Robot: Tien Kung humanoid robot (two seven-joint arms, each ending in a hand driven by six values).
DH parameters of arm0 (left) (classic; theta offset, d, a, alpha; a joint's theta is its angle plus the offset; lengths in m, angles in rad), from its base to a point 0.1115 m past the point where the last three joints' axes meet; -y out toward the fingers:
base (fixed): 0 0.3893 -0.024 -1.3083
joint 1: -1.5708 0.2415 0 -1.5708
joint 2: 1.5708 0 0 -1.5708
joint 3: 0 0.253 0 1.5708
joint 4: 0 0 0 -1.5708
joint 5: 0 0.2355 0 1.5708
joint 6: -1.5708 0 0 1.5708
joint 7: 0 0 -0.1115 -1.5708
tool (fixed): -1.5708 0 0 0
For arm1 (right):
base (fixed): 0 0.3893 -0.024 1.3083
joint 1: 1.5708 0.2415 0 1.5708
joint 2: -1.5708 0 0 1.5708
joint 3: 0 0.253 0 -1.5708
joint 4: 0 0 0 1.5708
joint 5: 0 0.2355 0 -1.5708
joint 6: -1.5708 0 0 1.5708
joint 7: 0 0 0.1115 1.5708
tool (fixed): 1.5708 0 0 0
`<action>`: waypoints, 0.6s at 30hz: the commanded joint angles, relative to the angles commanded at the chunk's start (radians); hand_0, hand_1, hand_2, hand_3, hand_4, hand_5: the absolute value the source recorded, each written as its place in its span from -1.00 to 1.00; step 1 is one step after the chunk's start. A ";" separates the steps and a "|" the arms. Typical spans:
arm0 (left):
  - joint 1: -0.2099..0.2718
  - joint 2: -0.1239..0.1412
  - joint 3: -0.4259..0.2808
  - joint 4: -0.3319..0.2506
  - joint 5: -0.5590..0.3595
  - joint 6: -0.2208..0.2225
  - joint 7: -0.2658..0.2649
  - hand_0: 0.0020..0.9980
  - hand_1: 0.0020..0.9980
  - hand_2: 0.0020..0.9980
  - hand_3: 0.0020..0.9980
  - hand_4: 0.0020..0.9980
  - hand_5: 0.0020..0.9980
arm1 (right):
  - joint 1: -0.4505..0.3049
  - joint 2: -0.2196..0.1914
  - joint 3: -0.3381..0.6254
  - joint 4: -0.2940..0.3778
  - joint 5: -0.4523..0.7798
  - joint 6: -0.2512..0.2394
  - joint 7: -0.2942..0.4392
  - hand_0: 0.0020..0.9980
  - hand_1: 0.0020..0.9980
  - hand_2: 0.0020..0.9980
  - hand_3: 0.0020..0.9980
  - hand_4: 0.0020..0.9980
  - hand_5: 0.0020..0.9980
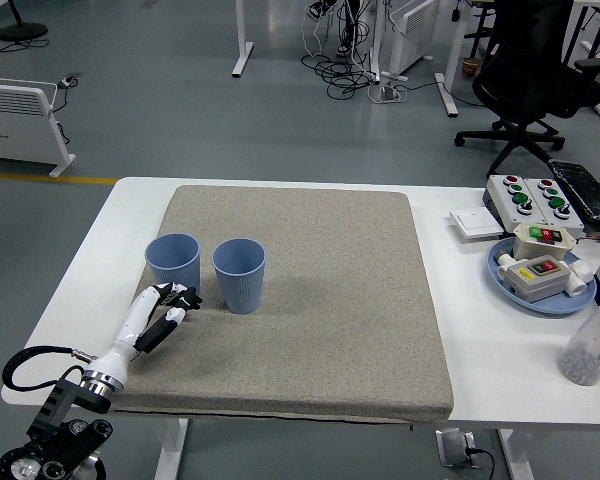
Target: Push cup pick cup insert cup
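You have 2 blue cups standing upright on the grey mat (320,300) that covers most of the white counter (480,385); the left cup (173,265) sits near the mat's left edge, and the right cup (240,274) stands just beside it with a narrow gap between them, so they are not touching. Both cups are open at the top and ribbed on the sides.

Your left hand (170,305) comes in from the lower left corner on a white forearm and rests low over the mat, right at the near base of the left cup; its fingers (183,297) are loosely curled and point toward the cup, and they hold nothing; you cannot tell from this view whether the fingertips actually touch the cup's wall or stop just short of it. Your right hand is out of view.

On the counter's right side, well apart from the cups, you have a blue plate (510,280) carrying a button box (538,277); behind it stands a larger control box (525,197) with red and green buttons, and a small white switch plate (475,223) lies beside that. A clear bottle with a red cap (592,345) stands near the right edge. Beyond the counter you see a black office chair (530,75) on the grey floor and a white heater (18,120) at the left.
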State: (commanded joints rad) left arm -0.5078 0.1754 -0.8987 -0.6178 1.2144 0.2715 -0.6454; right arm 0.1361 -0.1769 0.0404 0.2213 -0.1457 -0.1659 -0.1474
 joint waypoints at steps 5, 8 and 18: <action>-0.032 -0.015 0.023 0.047 -0.028 0.004 0.000 0.17 0.08 0.01 0.00 0.28 1.00 | 0.002 0.000 0.002 0.000 -0.004 0.001 -0.001 0.44 0.30 0.39 0.23 -0.65 -0.14; -0.044 -0.022 0.026 0.068 -0.035 0.005 0.000 0.17 0.08 0.01 0.00 0.28 1.00 | 0.002 -0.001 0.002 0.000 -0.006 0.002 -0.002 0.44 0.30 0.39 0.23 -0.65 -0.14; -0.045 -0.023 0.003 0.071 -0.026 0.009 0.000 0.18 0.09 0.02 0.00 0.26 1.00 | 0.003 -0.001 0.000 0.000 -0.001 0.003 0.000 0.44 0.30 0.39 0.23 -0.65 -0.14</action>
State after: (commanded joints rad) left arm -0.5526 0.1529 -0.8962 -0.5468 1.1883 0.2800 -0.6454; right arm 0.1393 -0.1776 0.0400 0.2211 -0.1464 -0.1631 -0.1477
